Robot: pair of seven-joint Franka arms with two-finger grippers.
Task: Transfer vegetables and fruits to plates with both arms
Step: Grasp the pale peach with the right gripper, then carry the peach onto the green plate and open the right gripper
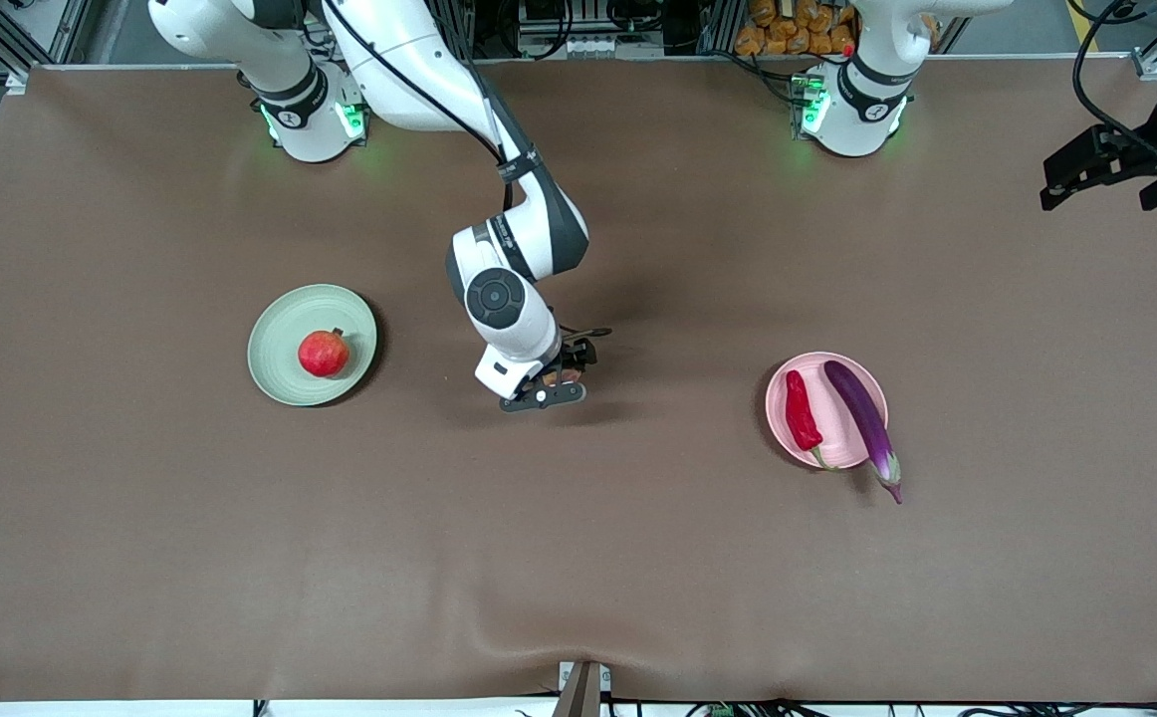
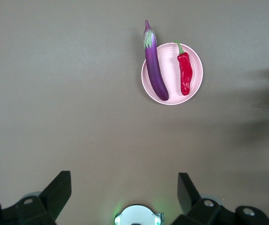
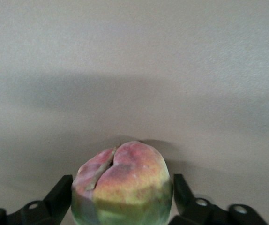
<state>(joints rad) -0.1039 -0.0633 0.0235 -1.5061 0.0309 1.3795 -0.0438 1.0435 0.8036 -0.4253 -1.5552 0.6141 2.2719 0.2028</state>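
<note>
We've got the right gripper (image 3: 122, 199) open around the peach (image 3: 123, 185); left gripper (image 2: 124, 190) waits, fingers apart, high above the pink plate (image 2: 196, 82).

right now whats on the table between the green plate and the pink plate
In the front view, only the right gripper around the peach lies between the green plate and pink plate.

Peach (image 3: 123, 185) — between right fingers (image 3: 59, 194)
</note>
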